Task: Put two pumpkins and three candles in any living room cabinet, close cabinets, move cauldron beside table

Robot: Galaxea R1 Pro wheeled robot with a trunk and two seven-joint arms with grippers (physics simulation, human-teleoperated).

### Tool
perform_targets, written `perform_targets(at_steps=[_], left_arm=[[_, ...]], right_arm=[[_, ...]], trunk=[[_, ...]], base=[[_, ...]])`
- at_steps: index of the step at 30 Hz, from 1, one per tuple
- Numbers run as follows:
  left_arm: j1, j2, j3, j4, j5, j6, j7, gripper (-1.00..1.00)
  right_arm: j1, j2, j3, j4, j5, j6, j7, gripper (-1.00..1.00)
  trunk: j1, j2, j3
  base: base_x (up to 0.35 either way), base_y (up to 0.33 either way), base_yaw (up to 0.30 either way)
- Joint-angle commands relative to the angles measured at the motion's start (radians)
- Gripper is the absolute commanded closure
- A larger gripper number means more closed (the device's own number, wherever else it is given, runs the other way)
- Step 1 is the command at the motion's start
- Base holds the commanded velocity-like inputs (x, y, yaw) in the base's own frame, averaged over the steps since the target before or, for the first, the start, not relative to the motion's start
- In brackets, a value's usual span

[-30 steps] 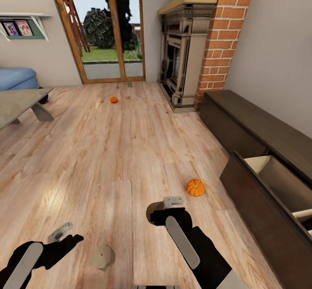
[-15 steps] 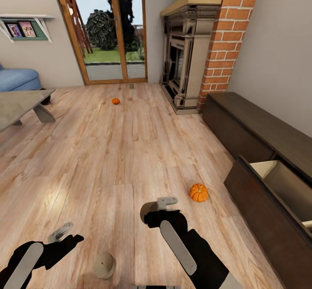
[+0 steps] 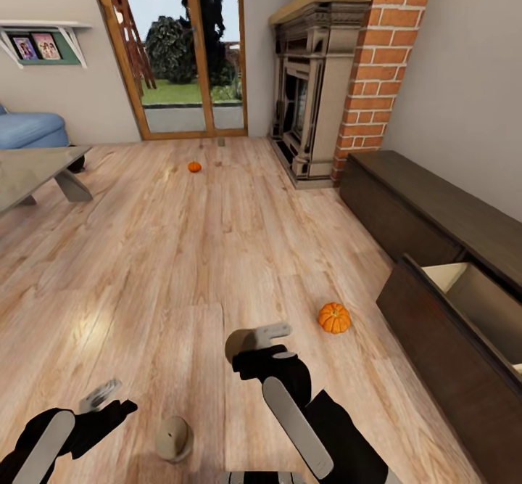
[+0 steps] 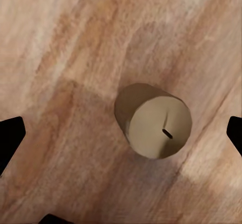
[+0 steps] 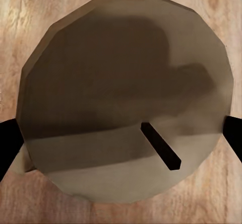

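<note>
The right pincer (image 3: 250, 341) holds a candle (image 5: 126, 103) lifted off the wooden floor (image 3: 181, 252), its dark fingertips (image 5: 7, 146) either side of the round top with the short black wick. The left pincer (image 3: 101, 395) is spread, a second candle (image 4: 154, 119) upright on the floor just beside it. A pumpkin (image 3: 334, 318) sits on the floor near the cabinet (image 3: 435, 215), whose drawer (image 3: 442, 339) stands pulled out. Another pumpkin (image 3: 194, 167) lies far off toward the glass door (image 3: 177, 48), with the glossy surface (image 3: 32, 168) at the left.
</note>
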Motion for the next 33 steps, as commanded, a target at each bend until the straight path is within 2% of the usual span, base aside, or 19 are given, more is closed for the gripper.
perform_targets(at_steps=[1, 12, 19, 25, 33], left_arm=[[0.0, 0.0, 0.0, 0.001, -0.003, -0.006, 0.0, -1.0], [0.0, -0.001, 0.0, 0.003, -0.009, -0.016, -0.003, -1.0], [0.0, -0.001, -0.001, 0.003, -0.009, -0.016, -0.002, -1.0], [0.0, -0.001, -0.002, 0.003, -0.009, -0.016, -0.003, -1.0], [0.0, -0.001, -0.002, 0.003, -0.009, -0.016, -0.003, -1.0]], right_arm=[[0.0, 0.0, 0.004, -0.001, 0.004, 0.001, -0.001, 1.0], [0.0, 0.001, 0.011, 0.002, 0.002, 0.001, -0.004, 1.0], [0.0, 0.001, 0.011, 0.002, 0.002, -0.002, -0.004, 1.0], [0.0, 0.0, 0.011, 0.0, 0.002, -0.005, -0.004, 1.0], [0.0, -0.001, 0.01, 0.002, 0.002, -0.005, -0.004, 1.0]], trunk=[[0.004, -0.007, -0.003], [0.012, -0.016, -0.045], [0.012, -0.016, -0.045], [0.012, -0.016, -0.045], [0.012, -0.016, -0.044]], base=[[0.0, 0.0, 0.025], [0.0, 0.0, 0.243], [0.067, 0.0, 0.202], [0.174, 0.0, 0.019], [-0.046, 0.026, -0.087]])
